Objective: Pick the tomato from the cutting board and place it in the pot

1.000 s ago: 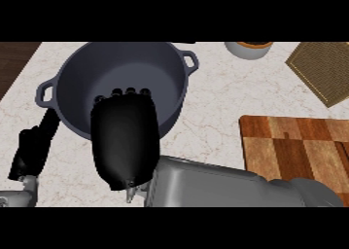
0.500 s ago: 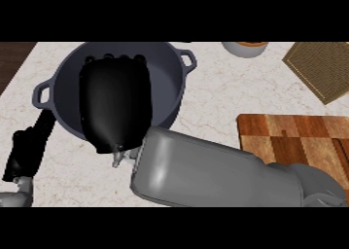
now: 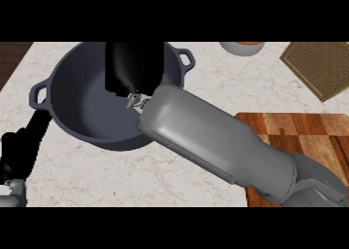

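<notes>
A dark grey pot (image 3: 98, 104) with two loop handles stands on the pale marbled bench (image 3: 205, 73), its round mouth facing up toward the camera and its handles set on a diagonal, one at the lower left rim and one at the upper right. The inside wall and floor of the pot that show are bare grey. The robot's right hand (image 3: 134, 61) reaches in over the far rim of the pot, seen from the back as a black shape that runs up to the top of the view; its fingers are cut off there, so whether they are open or curled cannot be told, nor whether they hold anything. The tomato shows nowhere in the view. The grey right forearm (image 3: 220, 146) slants from the lower right corner up across the pot's near right rim.

At the right, a striped wooden cutting board (image 3: 306, 131) lies flat on the bench, partly covered by the forearm. The left hand (image 3: 19, 153) shows at the lower left edge, black, just beside the pot's left wall, its fingers straight. A woven mat (image 3: 324, 65) lies near the upper right corner, and a small bowl (image 3: 241, 47) sits at the top edge.
</notes>
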